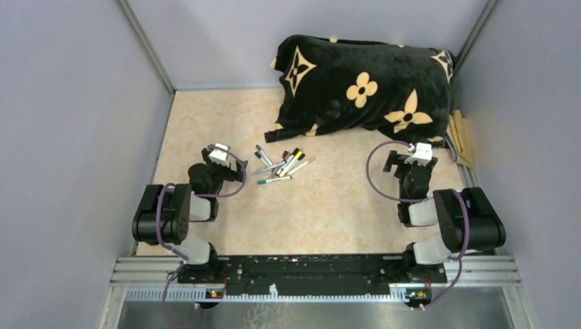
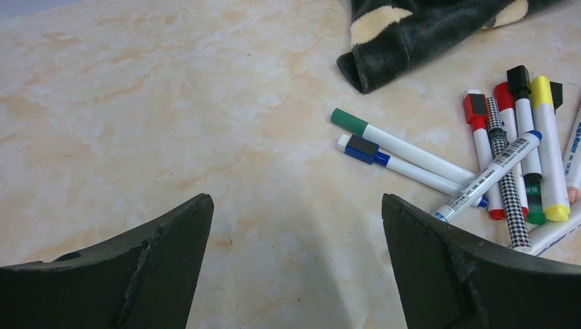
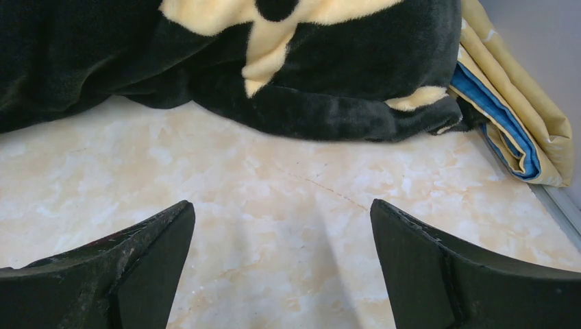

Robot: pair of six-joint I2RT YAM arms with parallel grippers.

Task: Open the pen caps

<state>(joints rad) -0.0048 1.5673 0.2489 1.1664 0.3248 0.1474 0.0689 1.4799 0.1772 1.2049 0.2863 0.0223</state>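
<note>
In the top view the pens (image 1: pixel 279 164) are shown too small to be counted. In the left wrist view the rightmost pen (image 2: pixel 573 154) and a white barrel (image 2: pixel 558 232) below it are cut by the right edge. A black cap (image 2: pixel 556 94) is mostly hidden behind the yellow-capped pen (image 2: pixel 548 151). Only a corner of the pillow (image 2: pixel 411 34) is seen, the rest being cut by the top edge. In the right wrist view the folded cloth (image 3: pixel 521 116) is cut by the top edge and partly covered by the pillow. The jaws are cut off by the lower edge in both wrist views.
</note>
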